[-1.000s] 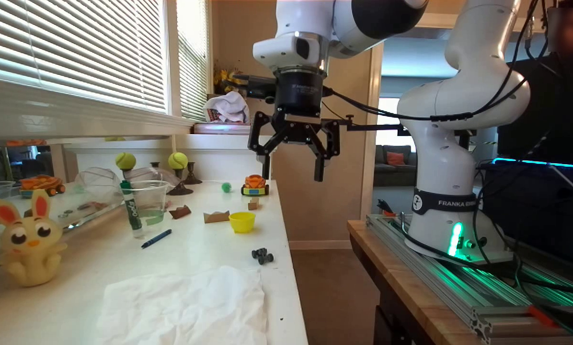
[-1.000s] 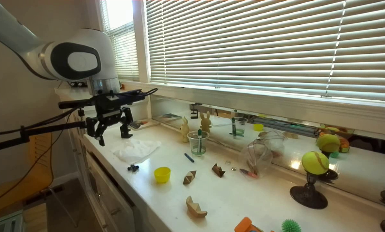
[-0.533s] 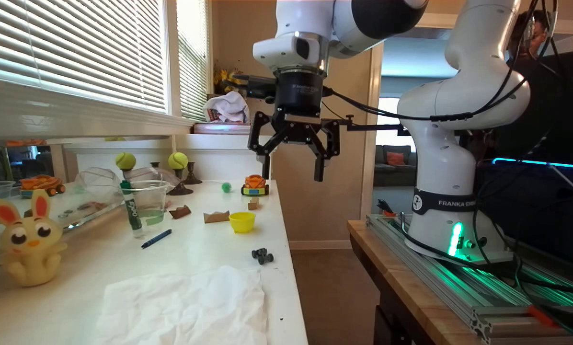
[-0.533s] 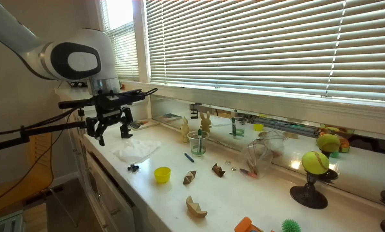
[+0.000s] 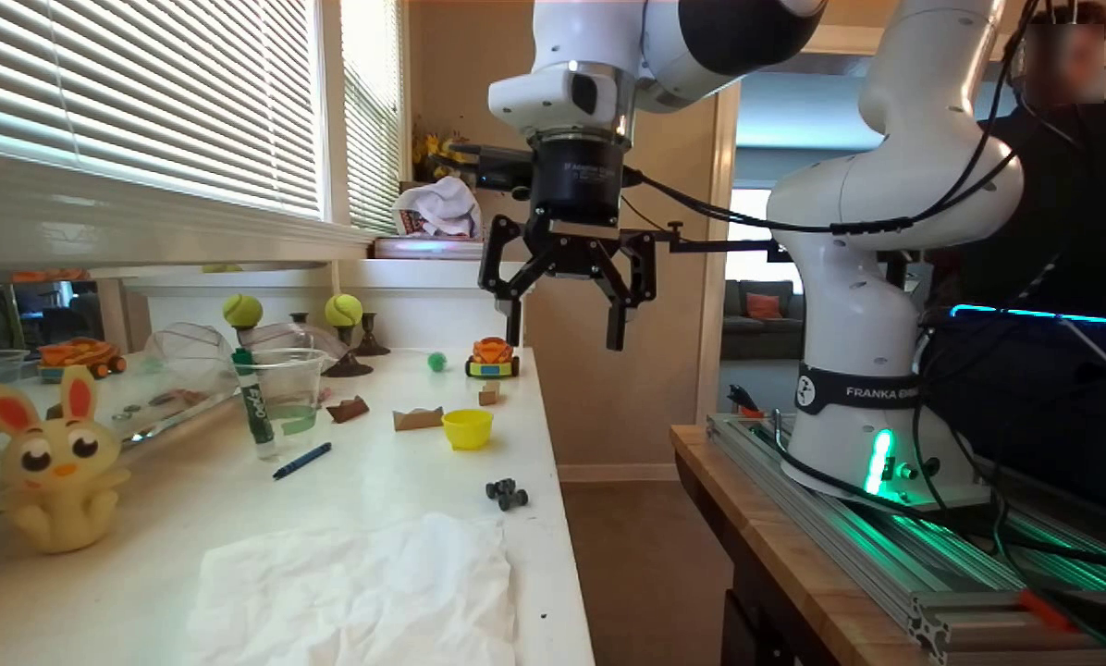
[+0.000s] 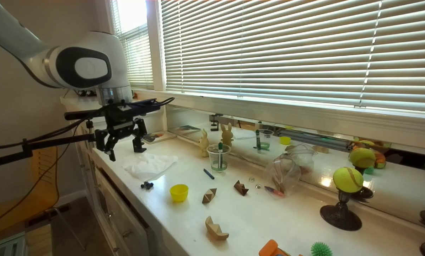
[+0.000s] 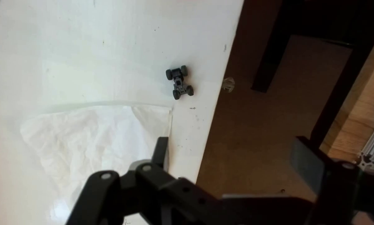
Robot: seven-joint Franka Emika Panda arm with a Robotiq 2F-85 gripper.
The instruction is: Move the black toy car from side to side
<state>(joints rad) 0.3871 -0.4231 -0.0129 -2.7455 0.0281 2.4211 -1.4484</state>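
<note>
The small black toy car (image 5: pixel 507 494) stands on its wheels on the white counter, close to the counter's edge. It also shows in an exterior view (image 6: pixel 147 185) and in the wrist view (image 7: pixel 179 82), where its four-wheeled body lies above the fingers. My gripper (image 5: pixel 565 335) hangs pointing down, well above counter height, with its fingers wide apart and nothing between them. In the wrist view my gripper (image 7: pixel 232 150) spans the counter's edge, one finger over the white cloth and the other over the floor gap. It is apart from the car.
A crumpled white cloth (image 5: pixel 359 592) lies beside the car. A yellow cup (image 5: pixel 468 430), a dark blue pen (image 5: pixel 302 461), a clear cup (image 6: pixel 218 160) with a green marker, a bunny figure (image 5: pixel 58 472) and folded paper boats (image 6: pixel 216 229) stand on the counter. A mirror (image 6: pixel 326 160) runs along the back.
The arm, the gripper and the toy car have not visibly moved. Only a person in the background at the right has shifted.
</note>
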